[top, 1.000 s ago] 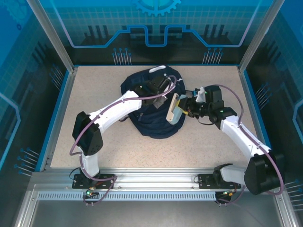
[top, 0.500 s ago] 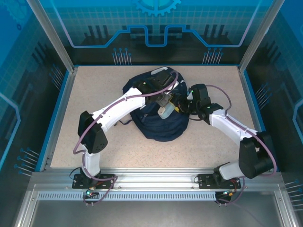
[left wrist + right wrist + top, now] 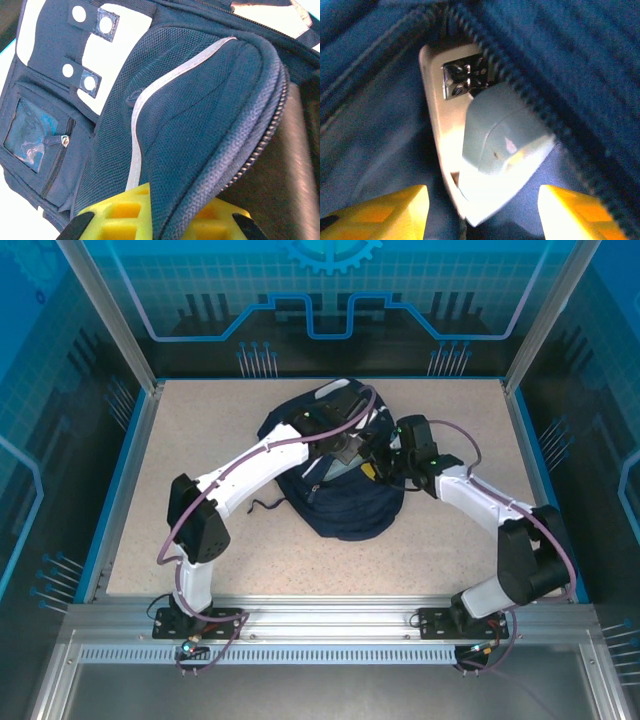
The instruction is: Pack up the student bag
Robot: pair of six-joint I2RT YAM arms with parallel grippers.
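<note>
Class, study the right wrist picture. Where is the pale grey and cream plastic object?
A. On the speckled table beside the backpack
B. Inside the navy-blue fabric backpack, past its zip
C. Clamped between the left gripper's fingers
B: the pale grey and cream plastic object lies on the lining of the navy-blue fabric backpack, beyond its zip teeth, between the parted fingers of the right gripper.

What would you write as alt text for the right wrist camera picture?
A pale grey-and-cream object lies inside the navy student bag, past its open zip. The right gripper hovers open, its yellow fingers either side of the object.
</note>
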